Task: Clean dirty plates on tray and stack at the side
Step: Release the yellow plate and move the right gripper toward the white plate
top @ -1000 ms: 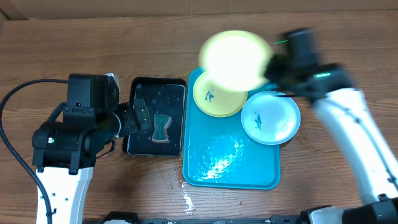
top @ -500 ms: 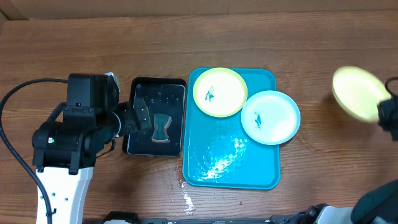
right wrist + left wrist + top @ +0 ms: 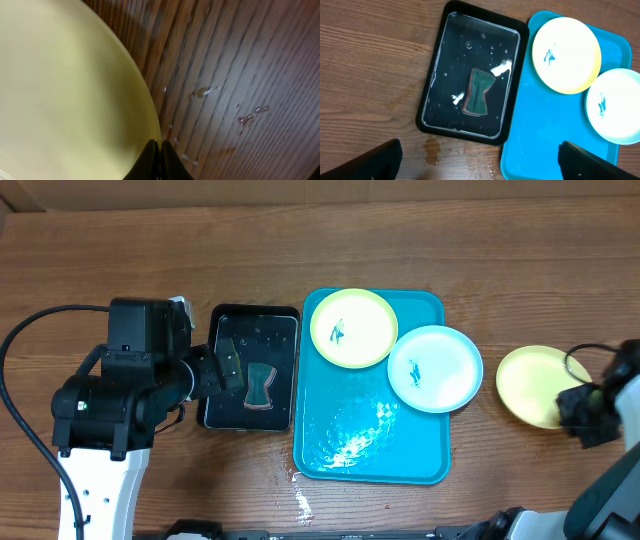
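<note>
We hold a yellow plate (image 3: 535, 385) beside the tray (image 3: 370, 450).
Our right fingers (image 3: 149, 159) pinch tight on its rim over the worktop (image 3: 520, 270), right of the tray, which carries a smeared yellow-rimmed plate (image 3: 352, 328) and a smeared blue-rimmed plate (image 3: 435, 368); our left fingers (image 3: 375, 162) gape wide, empty, above the black tray (image 3: 470, 75).

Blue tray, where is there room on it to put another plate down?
The near half of the tray is bare, bordered by its front rim and the two plates. The far half is crowded: the yellow-rimmed plate and the light blue plate sit side by side there. Bare table also lies between the tray's right rim and the yellow plate.
</note>
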